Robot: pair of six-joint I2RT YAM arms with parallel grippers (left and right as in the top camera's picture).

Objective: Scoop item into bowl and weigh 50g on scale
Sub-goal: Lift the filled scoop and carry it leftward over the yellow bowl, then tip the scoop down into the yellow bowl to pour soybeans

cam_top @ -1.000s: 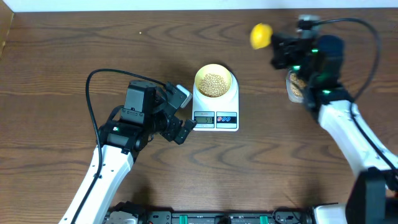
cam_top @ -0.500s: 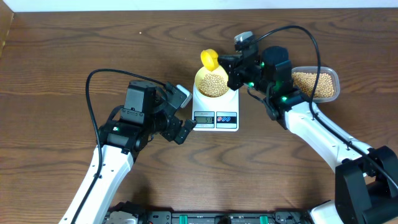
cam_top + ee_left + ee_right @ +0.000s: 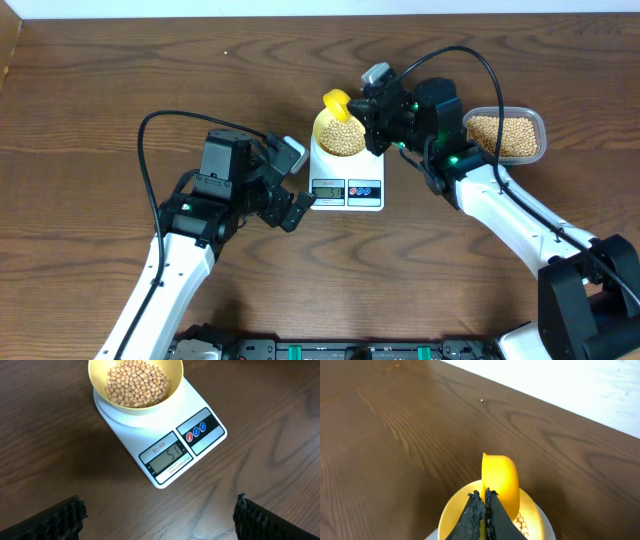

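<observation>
beans (image 3: 136, 382) sit in bowl (image 3: 176, 382), bowl on scale (image 3: 165, 415); display (image 3: 167, 456) reads like 51, so just past 50. Right tool (image 3: 481, 502) clenched on scoop (image 3: 500, 480), tipped on edge over bowl's far rim. Left tool (image 3: 295, 182) released, empty, near scale. Looks like final dosing; next I'd stop pouring, maybe lift a few beans back to tub (image 3: 505, 135)

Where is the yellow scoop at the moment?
Seen from overhead, the yellow scoop is near the table's middle, pinched in the right gripper, over the far rim of the bowl sitting on the scale.
</observation>
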